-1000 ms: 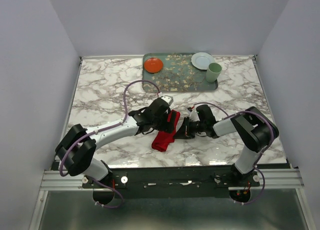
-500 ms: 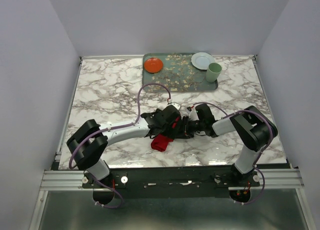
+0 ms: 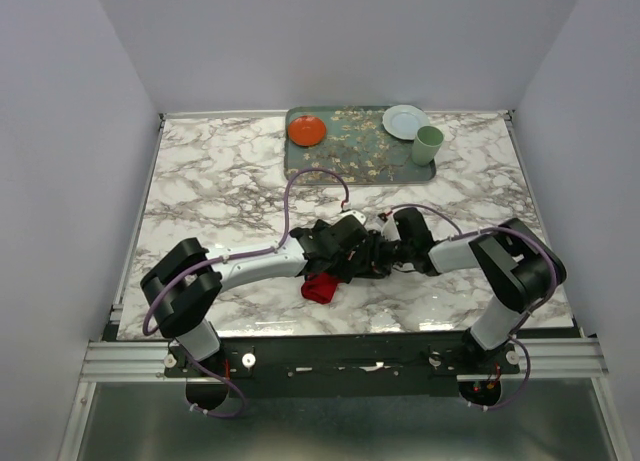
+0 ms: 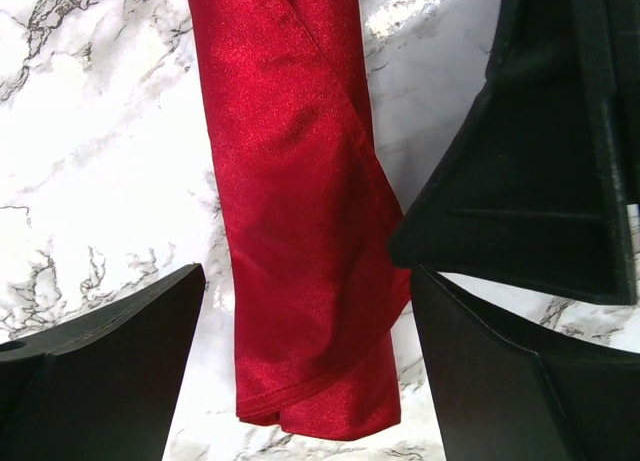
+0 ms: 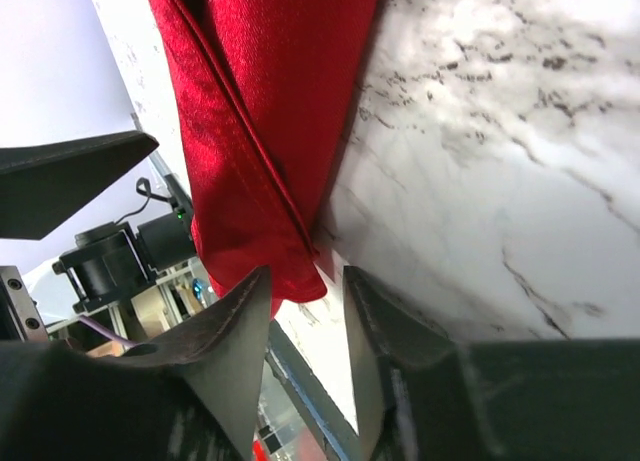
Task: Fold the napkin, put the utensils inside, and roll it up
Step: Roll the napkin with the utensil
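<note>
Finds the napkin [image 4: 300, 231] as a narrow red roll flat on the desk [image 4: 100, 131], near its front edge. Straddles it with the left hand [image 4: 307, 276], spread wide apart, probably guarding against unrolling. Rests the right hand [image 5: 306, 273] at the roll's end, narrowly parted, pinching nothing. Sees no utensils, presumably wrapped inside.

Nothing readable anywhere, tbh: no text, labels, brands, numbers or signs on anything in view.
</note>
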`<state>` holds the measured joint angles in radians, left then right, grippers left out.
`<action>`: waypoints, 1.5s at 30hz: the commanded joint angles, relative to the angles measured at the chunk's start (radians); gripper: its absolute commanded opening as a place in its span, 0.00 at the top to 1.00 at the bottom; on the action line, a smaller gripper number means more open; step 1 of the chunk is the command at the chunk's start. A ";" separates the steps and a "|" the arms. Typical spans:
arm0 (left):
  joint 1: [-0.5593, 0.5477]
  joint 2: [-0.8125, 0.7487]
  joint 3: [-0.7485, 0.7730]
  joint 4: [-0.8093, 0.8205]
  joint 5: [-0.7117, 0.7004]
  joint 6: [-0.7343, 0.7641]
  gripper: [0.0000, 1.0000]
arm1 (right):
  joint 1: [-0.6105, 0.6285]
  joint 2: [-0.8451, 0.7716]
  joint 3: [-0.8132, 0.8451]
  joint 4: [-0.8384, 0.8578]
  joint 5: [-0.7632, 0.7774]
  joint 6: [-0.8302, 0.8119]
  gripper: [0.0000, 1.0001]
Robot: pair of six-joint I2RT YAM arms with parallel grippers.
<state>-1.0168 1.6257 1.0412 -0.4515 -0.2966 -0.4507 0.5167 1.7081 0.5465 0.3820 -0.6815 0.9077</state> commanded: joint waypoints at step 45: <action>0.145 0.112 -0.089 -0.021 -0.187 -0.078 0.45 | -0.207 -0.248 -0.115 -0.207 0.023 -0.158 0.50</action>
<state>-0.9253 1.7390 1.0229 -0.4149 -0.4438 -0.5049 0.3138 1.4456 0.4034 0.2085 -0.6426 0.7845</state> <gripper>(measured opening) 0.590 0.495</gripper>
